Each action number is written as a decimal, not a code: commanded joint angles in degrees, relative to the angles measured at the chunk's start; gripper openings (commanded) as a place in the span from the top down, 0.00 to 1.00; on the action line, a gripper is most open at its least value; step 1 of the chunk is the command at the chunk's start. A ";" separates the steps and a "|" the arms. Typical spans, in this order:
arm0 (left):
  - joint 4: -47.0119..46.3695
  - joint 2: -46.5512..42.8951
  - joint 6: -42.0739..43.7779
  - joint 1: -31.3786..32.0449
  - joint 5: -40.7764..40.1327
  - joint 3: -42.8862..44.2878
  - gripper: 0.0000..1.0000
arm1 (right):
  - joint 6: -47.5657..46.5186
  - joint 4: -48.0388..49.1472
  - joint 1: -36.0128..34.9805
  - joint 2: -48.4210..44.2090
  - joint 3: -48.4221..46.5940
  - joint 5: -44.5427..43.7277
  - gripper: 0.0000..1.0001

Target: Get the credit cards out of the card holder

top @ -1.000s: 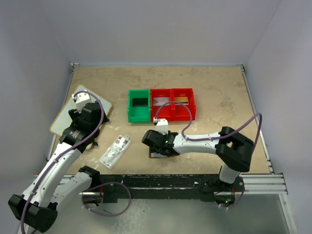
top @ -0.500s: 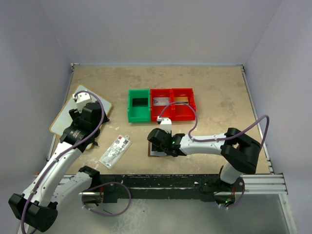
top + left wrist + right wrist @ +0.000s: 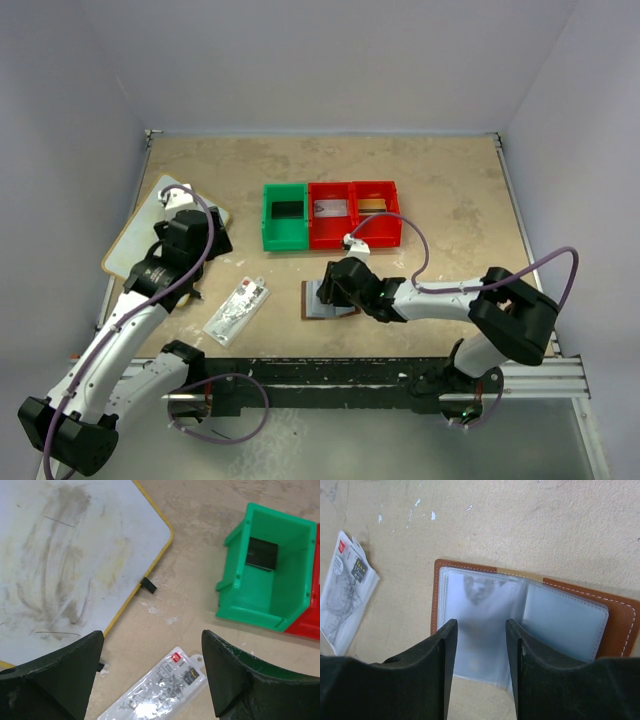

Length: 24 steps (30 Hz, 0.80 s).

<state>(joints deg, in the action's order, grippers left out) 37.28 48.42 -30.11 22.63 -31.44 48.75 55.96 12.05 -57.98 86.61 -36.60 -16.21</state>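
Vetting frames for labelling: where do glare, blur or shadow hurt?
Left wrist: white glare on the lower end of the clear plastic packet. Right wrist: the pale pockets of the brown leather card holder look hazy, their contents blurred. Top external: even light, only faint shadows.

The card holder [image 3: 622, 625] is brown leather with translucent plastic pockets [image 3: 560, 620].

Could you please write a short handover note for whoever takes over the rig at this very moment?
Left gripper: open, empty, hovering above the table beside the green bin.
Right gripper: jaws apart, poised over the card holder, gripping nothing visibly.
Card holder: lying open on the table, clear pockets up; a faint shape shows through the left pocket, possibly a card.
Done: holder opened; a dark flat item lies in the green bin.
Left: pull out whatever cards remain in the pockets.
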 commanded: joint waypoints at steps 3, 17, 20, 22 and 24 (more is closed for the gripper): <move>-6.26 0.19 -2.32 -0.04 15.26 -2.54 0.25 | -1.14 -3.74 0.24 1.85 -0.93 1.13 0.42; -5.25 -1.08 -3.39 -0.02 11.51 -2.80 0.25 | -4.11 -17.67 -0.64 5.57 -12.59 -8.40 0.32; -5.28 -0.81 -3.12 0.01 11.04 -2.68 0.25 | -4.51 -17.50 -0.88 6.98 -13.68 -7.97 0.32; -5.18 -0.57 -3.11 0.00 10.51 -2.53 0.25 | -4.44 -18.10 -1.03 8.28 -14.53 -8.05 0.32; -5.19 -0.34 -3.11 0.02 10.39 -2.44 0.25 | -4.38 -18.63 -1.12 9.17 -14.68 -8.27 0.34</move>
<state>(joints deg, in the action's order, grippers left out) 33.56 47.86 -33.41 22.63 -19.38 44.77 52.05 -4.01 -58.63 93.95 -49.32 -22.35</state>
